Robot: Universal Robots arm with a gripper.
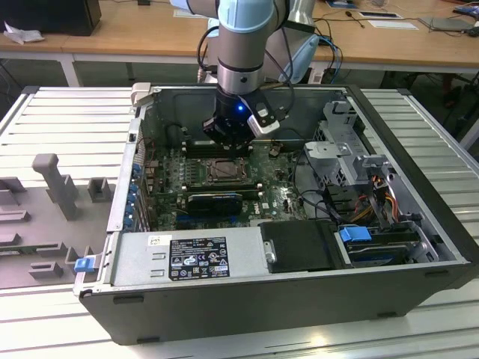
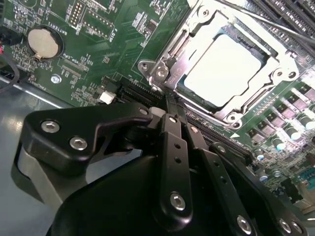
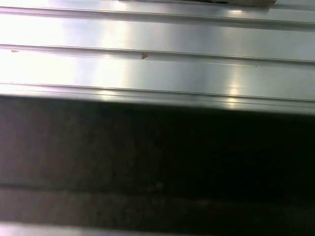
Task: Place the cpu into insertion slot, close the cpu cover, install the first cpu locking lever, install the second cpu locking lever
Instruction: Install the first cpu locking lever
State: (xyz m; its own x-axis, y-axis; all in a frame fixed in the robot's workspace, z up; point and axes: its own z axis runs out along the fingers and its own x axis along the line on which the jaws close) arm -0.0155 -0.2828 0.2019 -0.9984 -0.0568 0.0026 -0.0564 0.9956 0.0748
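Observation:
My gripper (image 1: 227, 142) hangs inside the open computer case, just over the insertion slot (image 1: 223, 170) on the green board. In the second wrist view the pale square cpu (image 2: 221, 69) lies flat in the socket. The grey metal cpu cover (image 2: 194, 34) is down around it, framing it. My gripper (image 2: 170, 101) is shut, its two black fingers (image 2: 172, 142) pressed together, and their tips sit at the socket's near corner. Nothing shows between them. A thin metal lever rod (image 2: 275, 27) runs along the socket's far side.
A coin battery (image 2: 44, 42) sits on the board beside the socket. The case holds a labelled power supply (image 1: 187, 258) in front and a drive cage (image 1: 344, 157) with cables at the exterior view's right. The case walls (image 1: 127, 172) close in around the board. The ribbed metal table (image 3: 157, 64) surrounds the case.

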